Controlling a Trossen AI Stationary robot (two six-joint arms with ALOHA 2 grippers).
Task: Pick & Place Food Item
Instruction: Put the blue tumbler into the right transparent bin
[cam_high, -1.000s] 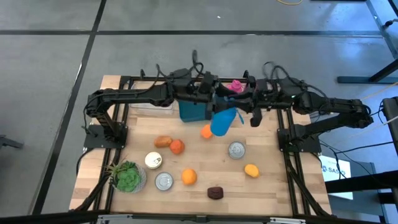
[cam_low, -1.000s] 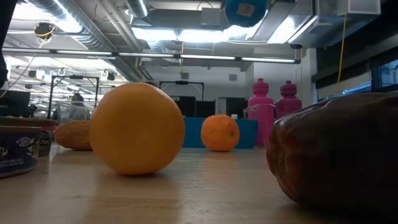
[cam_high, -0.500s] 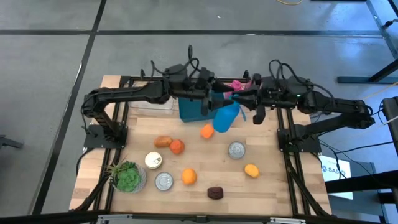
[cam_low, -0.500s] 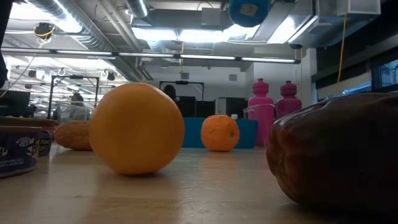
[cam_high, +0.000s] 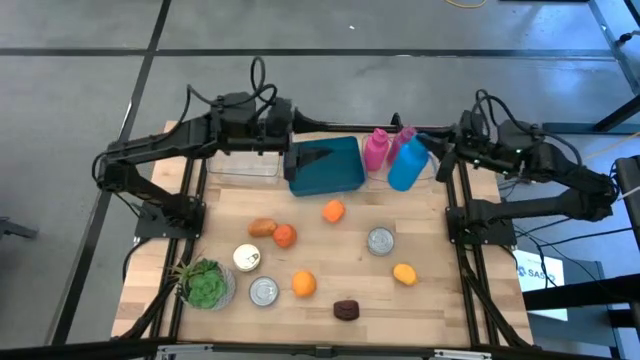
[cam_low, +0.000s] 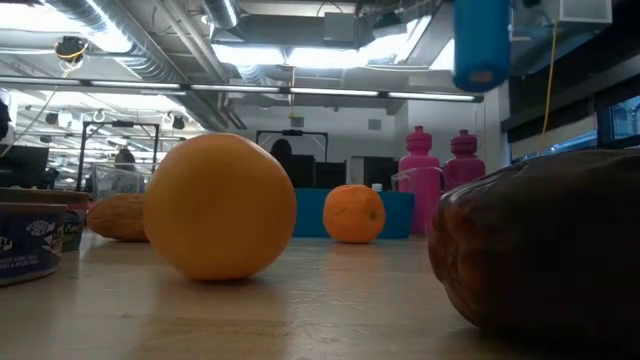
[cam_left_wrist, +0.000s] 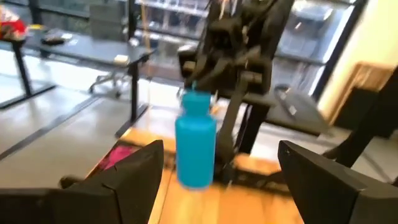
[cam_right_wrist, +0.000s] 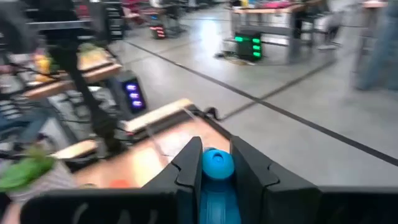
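A blue bottle hangs above the table's far right, next to two pink bottles. My right gripper is shut on its top. The bottle also shows in the low view and the left wrist view. My left gripper is open and empty at the left end of the teal bin. An orange rests on the table in front of the bin. More fruit lies nearer: a red one, an orange and a yellow one. My right gripper pinches the blue bottle's top end, at the cap, between its two fingers. It comes at the bottle from the table's right side. The bottle hangs upright below the hold, lifted clear of the table.
A clear container stands left of the bin. Three cans, a brown item, a dark item and a potted plant are spread over the table's near half.
My right gripper has carried the blue bottle from over the bin's right end toward the table's right edge. The bottle has turned from tilted to upright. My left gripper has drawn back from the bottle toward the table's left edge.
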